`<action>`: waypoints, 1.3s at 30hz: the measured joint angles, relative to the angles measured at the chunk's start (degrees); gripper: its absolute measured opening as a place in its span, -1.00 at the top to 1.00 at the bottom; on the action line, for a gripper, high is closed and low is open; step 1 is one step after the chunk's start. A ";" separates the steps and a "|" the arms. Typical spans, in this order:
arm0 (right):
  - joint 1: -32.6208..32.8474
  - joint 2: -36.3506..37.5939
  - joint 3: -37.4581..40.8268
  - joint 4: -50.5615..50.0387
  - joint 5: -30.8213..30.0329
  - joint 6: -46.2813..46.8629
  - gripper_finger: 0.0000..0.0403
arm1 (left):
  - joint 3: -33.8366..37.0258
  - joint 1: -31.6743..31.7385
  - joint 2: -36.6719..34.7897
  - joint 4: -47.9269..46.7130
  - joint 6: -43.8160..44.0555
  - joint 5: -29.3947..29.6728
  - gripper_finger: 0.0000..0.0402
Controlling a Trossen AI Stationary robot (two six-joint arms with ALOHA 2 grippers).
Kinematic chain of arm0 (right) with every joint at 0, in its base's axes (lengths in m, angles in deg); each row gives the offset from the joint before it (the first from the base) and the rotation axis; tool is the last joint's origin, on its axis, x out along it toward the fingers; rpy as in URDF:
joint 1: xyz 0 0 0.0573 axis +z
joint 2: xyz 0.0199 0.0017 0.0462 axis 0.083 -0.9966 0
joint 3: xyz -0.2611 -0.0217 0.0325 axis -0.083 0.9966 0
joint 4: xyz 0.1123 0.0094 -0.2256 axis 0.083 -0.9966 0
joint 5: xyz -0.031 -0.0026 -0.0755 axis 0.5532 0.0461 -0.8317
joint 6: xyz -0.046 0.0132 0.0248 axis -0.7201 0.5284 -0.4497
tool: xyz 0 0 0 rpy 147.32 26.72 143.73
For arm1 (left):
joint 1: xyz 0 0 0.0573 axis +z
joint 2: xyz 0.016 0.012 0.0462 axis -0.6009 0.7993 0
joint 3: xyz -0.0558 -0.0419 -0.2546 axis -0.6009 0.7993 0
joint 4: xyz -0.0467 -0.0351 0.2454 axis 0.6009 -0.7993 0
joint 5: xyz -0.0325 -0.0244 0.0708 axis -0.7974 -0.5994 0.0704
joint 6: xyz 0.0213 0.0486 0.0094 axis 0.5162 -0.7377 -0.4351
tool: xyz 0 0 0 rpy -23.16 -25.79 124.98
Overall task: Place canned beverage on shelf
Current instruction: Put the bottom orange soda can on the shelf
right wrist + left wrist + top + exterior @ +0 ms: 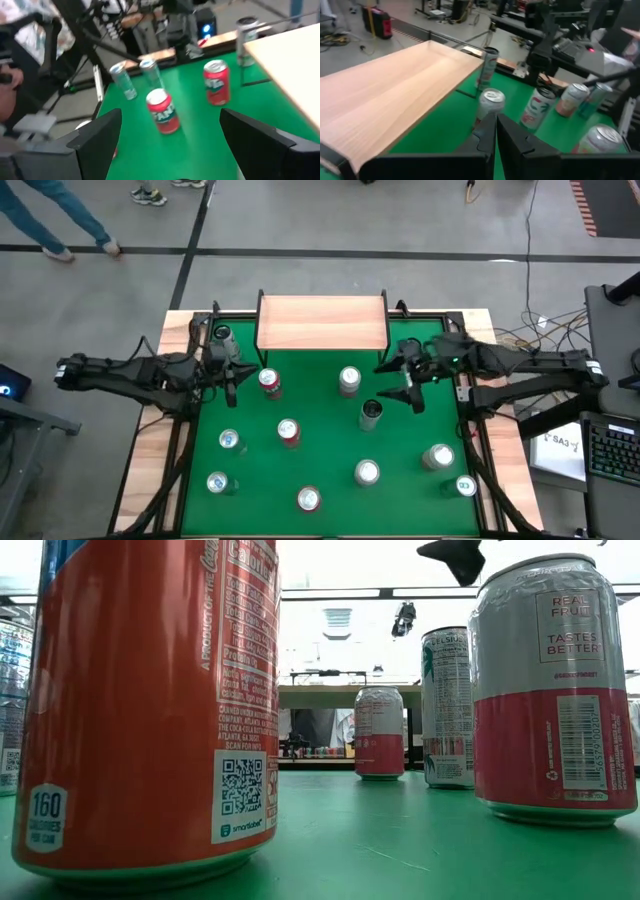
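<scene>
The shelf point(322, 322), a light wood top on thin black legs, stands at the middle of the green table's far edge. Several cans stand upright on the green surface. Nearest the grippers are a red can point(269, 382), a silver-and-pink can point(349, 380) and a dark can point(371, 414). My left gripper point(232, 385) hovers shut beside the red can, left of the shelf's near corner; its wrist view shows the shut fingers point(495, 127) and the shelf point(395, 95). My right gripper point(405, 382) hovers open, right of the silver-and-pink can, with nothing between its fingers point(102, 135).
More cans stand toward the near edge: a red one point(288, 431), silver ones point(229, 441) point(367, 472) point(438, 456), and others. One can point(222, 333) stands beside the shelf's left legs. A wooden border point(150, 470) frames the table. In the low view a large orange can point(150, 700) fills the left.
</scene>
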 joint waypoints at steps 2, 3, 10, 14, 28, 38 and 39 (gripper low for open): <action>2.25 -2.32 -2.18 -0.89 -0.09 -0.47 -0.63 | -0.42 -1.48 0.91 -0.07 -0.40 0.03 1.00; 3.23 -3.49 -3.49 -1.12 -0.46 -0.50 -0.63 | -0.60 -2.35 1.38 -0.05 -0.49 0.04 1.00; 8.35 -13.12 -12.78 -6.38 -1.09 -0.57 -0.63 | -0.77 -11.20 4.32 8.67 -2.55 0.15 1.00; 10.06 -18.49 -19.40 -10.80 -1.07 -0.57 -0.63 | -0.77 -17.05 5.75 15.56 -5.94 0.14 1.00; 14.54 -33.64 -34.30 -25.44 -1.09 -0.02 -0.63 | -1.45 -26.63 7.79 15.69 -3.15 6.80 1.00; 19.52 -38.76 -35.52 -26.19 -0.92 2.61 -0.63 | -1.43 -26.89 11.16 15.82 -0.83 6.63 1.00; 19.80 -39.12 -35.57 -26.01 -0.90 3.57 -0.63 | -1.43 -26.89 11.38 15.84 -0.83 6.62 1.00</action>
